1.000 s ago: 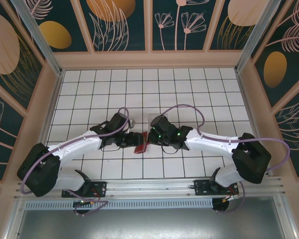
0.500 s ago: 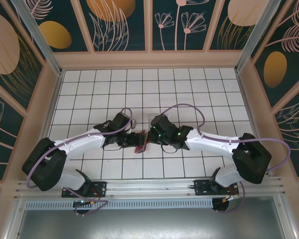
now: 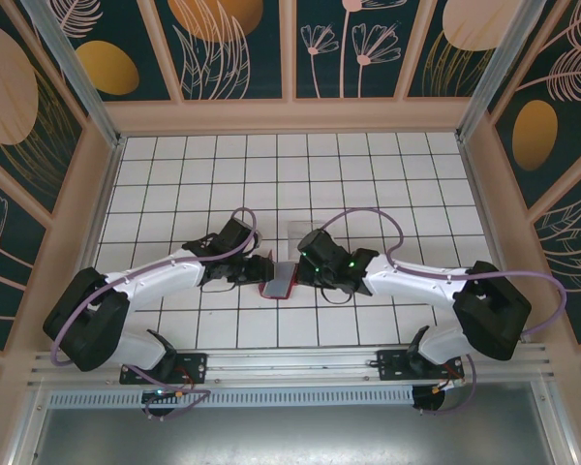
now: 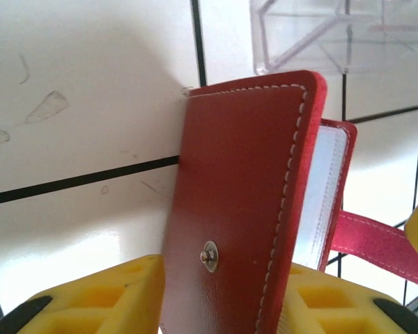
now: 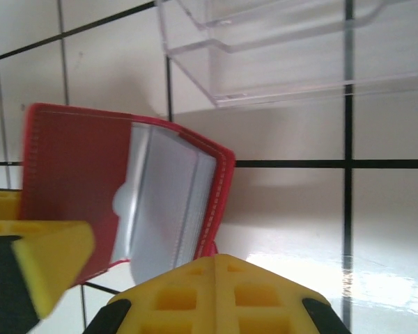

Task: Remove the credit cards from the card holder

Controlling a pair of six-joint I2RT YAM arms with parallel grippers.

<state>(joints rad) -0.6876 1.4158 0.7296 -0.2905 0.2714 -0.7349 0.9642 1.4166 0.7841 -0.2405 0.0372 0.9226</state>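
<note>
**Cards face the right arm, cover faces the left**

The credit cards sit tucked in the grey pocket of the card holder. It is propped half open at the middle of the surface, beside the clear tray. Its red back faces the left pincer, whose fingers flank it closely (a firm pinch cannot be confirmed). The open, card-bearing side faces the right pincer, clenched at the holder's edge. Judging from this, the right arm is nearer the cards.
</note>
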